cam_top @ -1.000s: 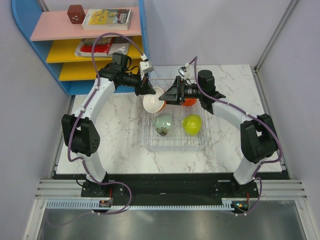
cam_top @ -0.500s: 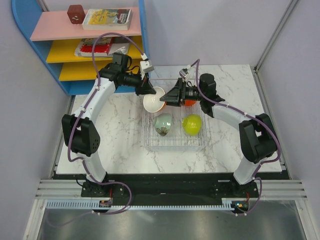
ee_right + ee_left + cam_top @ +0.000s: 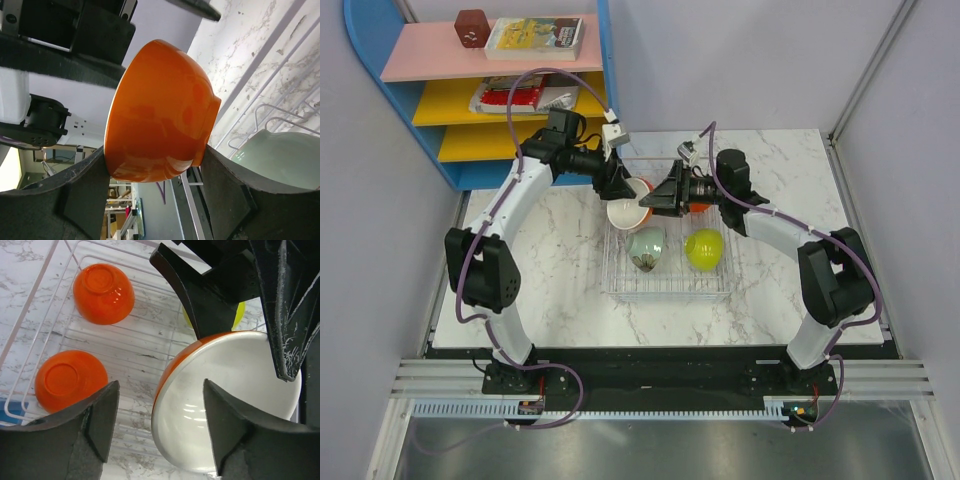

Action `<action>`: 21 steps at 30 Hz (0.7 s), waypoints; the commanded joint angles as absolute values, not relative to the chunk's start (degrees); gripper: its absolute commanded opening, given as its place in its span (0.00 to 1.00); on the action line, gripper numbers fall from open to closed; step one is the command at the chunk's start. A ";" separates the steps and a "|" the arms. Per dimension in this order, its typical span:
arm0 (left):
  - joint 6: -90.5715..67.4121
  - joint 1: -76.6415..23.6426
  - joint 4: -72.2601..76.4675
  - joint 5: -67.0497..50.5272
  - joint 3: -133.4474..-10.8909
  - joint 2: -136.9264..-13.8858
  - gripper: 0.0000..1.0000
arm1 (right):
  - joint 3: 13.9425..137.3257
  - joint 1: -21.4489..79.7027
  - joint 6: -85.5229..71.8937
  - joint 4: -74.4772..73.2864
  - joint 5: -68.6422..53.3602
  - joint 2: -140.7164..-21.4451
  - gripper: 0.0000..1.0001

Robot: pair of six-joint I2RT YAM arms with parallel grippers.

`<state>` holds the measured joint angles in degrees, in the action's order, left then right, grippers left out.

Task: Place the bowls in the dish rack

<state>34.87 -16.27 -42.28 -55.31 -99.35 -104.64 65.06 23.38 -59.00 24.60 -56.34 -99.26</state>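
Contact has shifted in the last second: the right fingers [image 3: 80,200] have closed where they were, over the far side of the dish rack [image 3: 665,293] and now clamp the orange-and-white bowl [image 3: 160,110] from both flanks. The left fingers [image 3: 95,430] stand spread, one clear of the bowl's rim (released, by the look of it). The bowl hangs tipped on edge above the rack's far left part, not yet set down. I read this as a handover to the right arm, with the placing yet to come.

Inside the rack lie an upturned orange bowl [image 3: 103,292] and a second orange bowl [image 3: 70,380], both close to one wire side. One pale green bowl [image 3: 647,248] and one yellow-green bowl [image 3: 705,250] sit nearer its middle. That makes five bowls and one rack, on one marble desk [image 3: 540,290].
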 commanded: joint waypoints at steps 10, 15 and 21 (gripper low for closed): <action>22.60 -6.36 -36.22 -56.16 -94.57 -98.18 1.00 | 70.75 23.03 -43.69 7.94 -49.40 -94.48 0.00; 20.83 -0.36 -35.33 -57.48 -86.59 -91.68 1.00 | 81.61 22.94 -26.74 -11.48 -34.22 -96.14 0.00; 23.90 3.07 -35.42 -56.87 -73.84 -82.29 1.00 | 94.03 23.20 -15.04 -28.72 -17.68 -101.33 0.00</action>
<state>23.81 2.26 -36.21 -54.63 -78.65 -88.23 86.15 23.29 -26.55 -16.88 -31.22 -98.94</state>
